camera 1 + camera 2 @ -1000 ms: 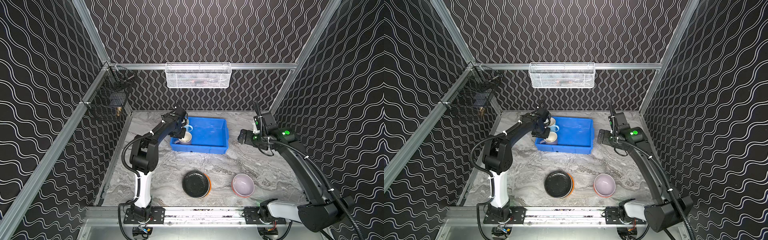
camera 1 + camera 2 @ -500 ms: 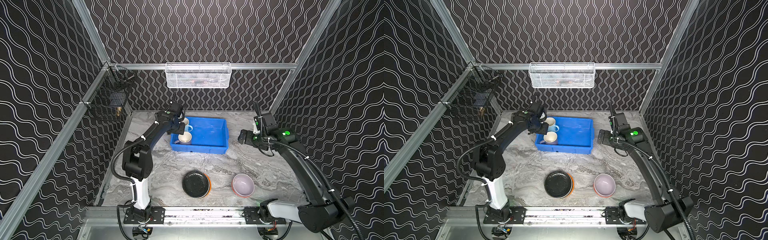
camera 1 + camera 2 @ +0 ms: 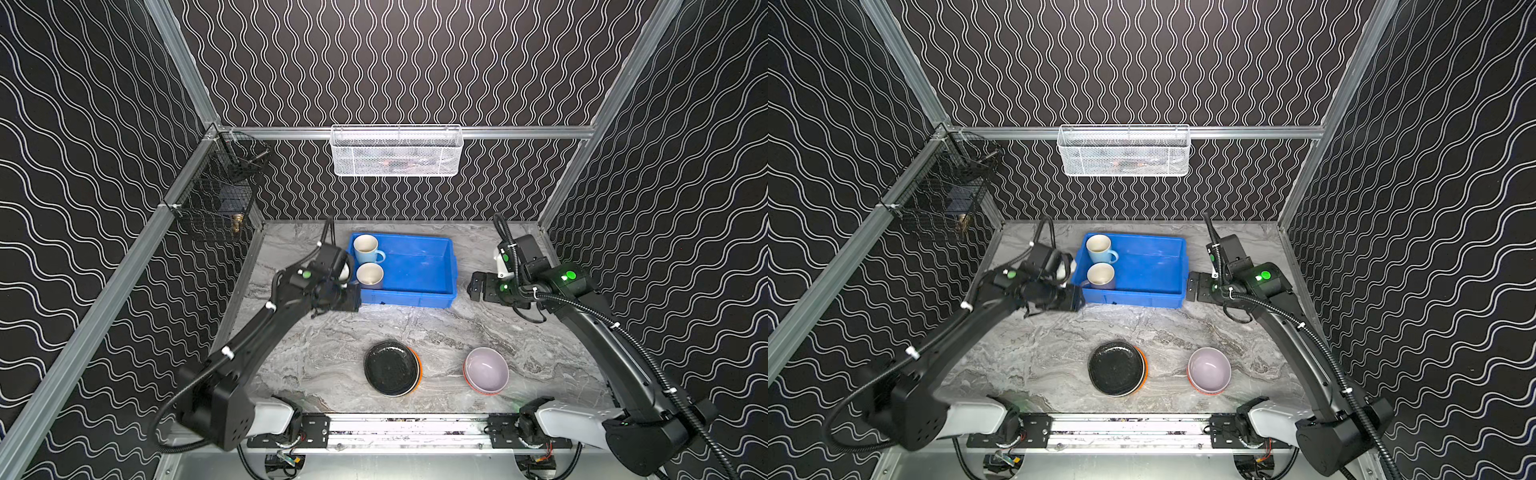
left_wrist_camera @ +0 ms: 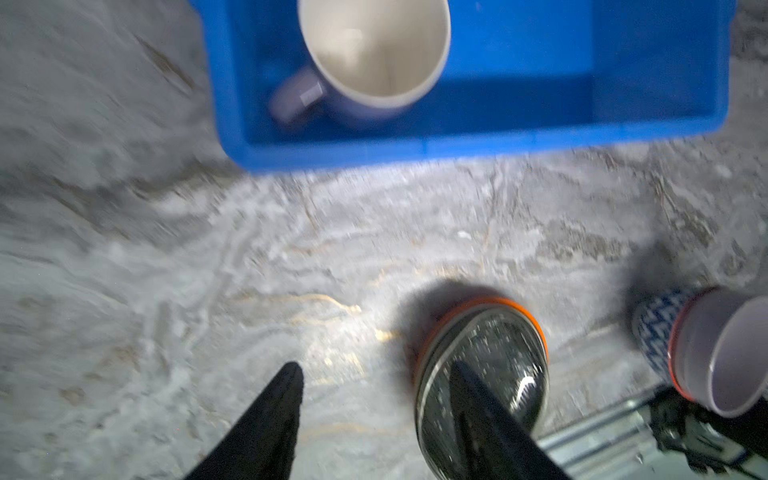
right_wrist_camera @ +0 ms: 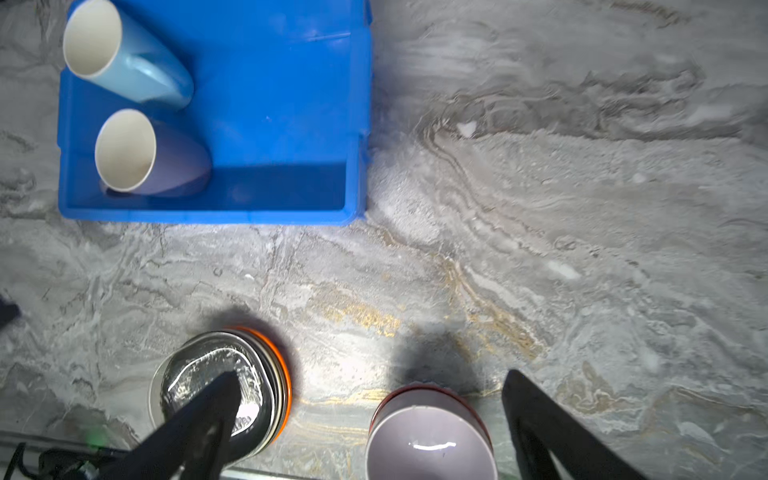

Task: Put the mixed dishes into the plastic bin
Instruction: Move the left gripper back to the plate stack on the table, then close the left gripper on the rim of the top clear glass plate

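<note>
Backed my left jaws out of plastic bin (image 3: 407, 297), lavender mug (image 3: 370, 275) inside; both pairs spread, empty. Next: black plate (image 3: 390, 368) ahead.

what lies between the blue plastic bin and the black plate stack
Nothing: only bare grey marble tabletop separates the bright blue plastic bin from the black round plate topping its stack, in both top views and the right wrist view.
</note>
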You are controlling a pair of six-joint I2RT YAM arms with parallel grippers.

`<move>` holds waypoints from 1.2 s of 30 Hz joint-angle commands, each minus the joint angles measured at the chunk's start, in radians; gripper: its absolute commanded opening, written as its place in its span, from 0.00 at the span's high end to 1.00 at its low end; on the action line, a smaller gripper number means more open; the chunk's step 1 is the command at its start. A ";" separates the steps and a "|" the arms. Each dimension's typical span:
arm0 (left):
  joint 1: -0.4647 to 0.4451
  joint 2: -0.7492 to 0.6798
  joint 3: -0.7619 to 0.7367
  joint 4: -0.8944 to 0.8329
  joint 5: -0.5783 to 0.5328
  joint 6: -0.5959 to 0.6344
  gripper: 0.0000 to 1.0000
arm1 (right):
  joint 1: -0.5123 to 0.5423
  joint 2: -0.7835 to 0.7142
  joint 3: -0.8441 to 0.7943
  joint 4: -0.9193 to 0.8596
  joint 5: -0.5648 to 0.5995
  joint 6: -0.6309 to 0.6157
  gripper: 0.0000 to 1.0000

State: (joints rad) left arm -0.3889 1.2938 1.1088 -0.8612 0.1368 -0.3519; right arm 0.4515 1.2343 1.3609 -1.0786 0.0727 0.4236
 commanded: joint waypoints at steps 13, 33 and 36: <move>-0.379 -0.101 -0.320 0.143 -0.114 -0.389 0.53 | 0.101 -0.129 -0.071 -0.034 -0.001 0.054 0.01; -0.396 -0.001 -0.305 0.172 -0.133 -0.351 0.94 | 0.102 -0.241 -0.095 -0.101 0.047 0.102 0.01; -0.396 -0.015 -0.292 0.154 -0.135 -0.342 0.96 | 0.102 -0.230 -0.083 -0.104 0.050 0.097 0.01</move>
State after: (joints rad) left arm -0.7856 1.2881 0.8032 -0.6796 0.0154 -0.7067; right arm 0.5533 0.9993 1.2640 -1.1706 0.1078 0.5117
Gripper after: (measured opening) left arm 0.074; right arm 0.992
